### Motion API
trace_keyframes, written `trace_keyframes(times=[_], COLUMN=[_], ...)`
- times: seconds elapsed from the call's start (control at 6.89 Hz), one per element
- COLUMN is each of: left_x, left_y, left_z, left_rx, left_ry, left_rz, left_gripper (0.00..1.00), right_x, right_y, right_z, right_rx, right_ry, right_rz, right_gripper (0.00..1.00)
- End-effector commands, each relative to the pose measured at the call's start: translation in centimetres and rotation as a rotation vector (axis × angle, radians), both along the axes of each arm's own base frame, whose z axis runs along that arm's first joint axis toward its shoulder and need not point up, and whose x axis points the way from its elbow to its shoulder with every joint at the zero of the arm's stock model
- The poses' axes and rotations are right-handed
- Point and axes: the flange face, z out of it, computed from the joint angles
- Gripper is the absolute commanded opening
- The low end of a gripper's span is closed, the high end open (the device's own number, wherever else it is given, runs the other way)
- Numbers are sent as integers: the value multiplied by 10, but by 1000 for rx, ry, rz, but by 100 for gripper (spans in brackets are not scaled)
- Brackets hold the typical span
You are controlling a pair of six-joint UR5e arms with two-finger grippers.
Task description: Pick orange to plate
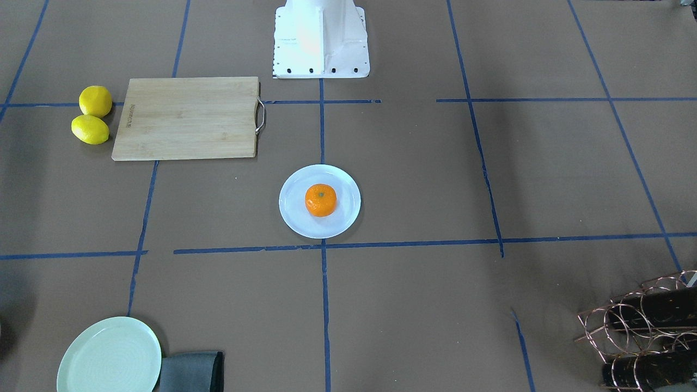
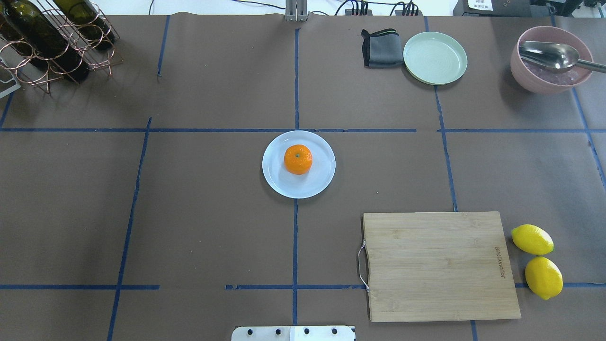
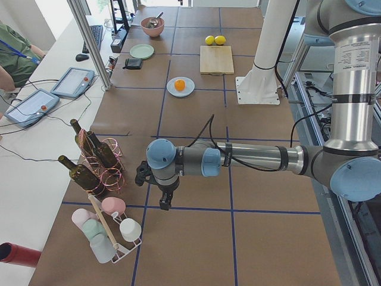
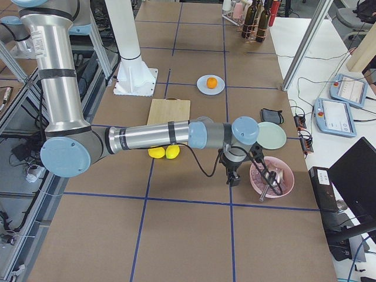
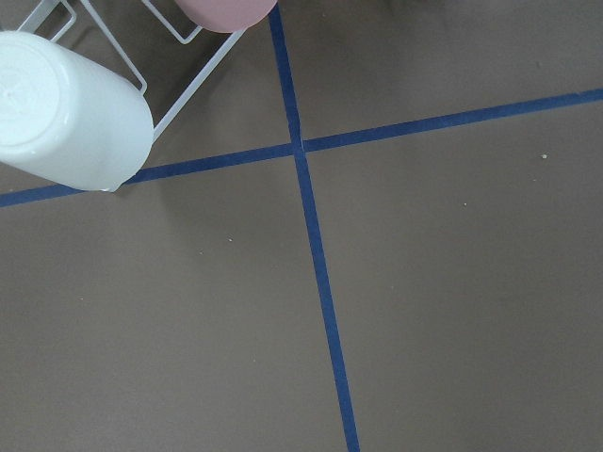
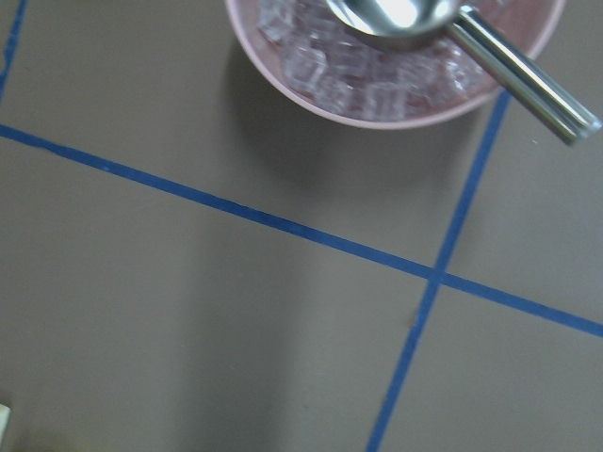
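So the orange (image 2: 298,159) sat right on the plate (image 2: 322,179), pretty much dead centre, stem dimple facing up, with bare rim showing all the way round it.

Both arms were well away from the plate. The left gripper (image 3: 164,199) hung well above the table far off to the plate's left, next to the wine rack (image 2: 47,42) and a mug stand (image 3: 110,232). It only showed up in the side view, so I honestly couldn't tell how wide its jaws were, though it didn't have hold of anything. Same deal with the right gripper (image 4: 233,176): far off on the plate's right, just beside the pink bowl (image 2: 549,83) with the metal spoon (image 2: 549,54) in it, and I couldn't tell how its jaws stood either.

Other stuff: the wooden cutting board (image 2: 438,265) lay on the robot's side of the plate and to its right, with two lemons (image 2: 532,239) beyond the board's right edge. The green plate (image 2: 435,58) and a grey cloth (image 2: 381,47) touched each other, out past the plate on the operators' side.
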Motion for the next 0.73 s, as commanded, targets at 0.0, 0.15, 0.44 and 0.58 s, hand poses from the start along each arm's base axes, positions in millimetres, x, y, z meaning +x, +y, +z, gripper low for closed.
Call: trace_keyframes(times=[0.0, 0.15, 0.44, 0.58], left_x=[0, -1, -1, -2], left_y=[0, 2, 4, 4], left_z=[0, 2, 5, 5], left_rx=[0, -5, -9, -9], left_ry=[0, 0, -3, -3], left_rz=[0, -2, -2, -3], left_gripper=[100, 100, 100, 100], right_x=[35, 36, 38, 37], right_y=[35, 38, 54, 64], right_z=[37, 40, 40, 57], right_rx=[-27, -44, -121, -88], right_ry=[-16, -2, 42, 37], right_rz=[32, 49, 239, 277], right_gripper=[100, 100, 100, 100])
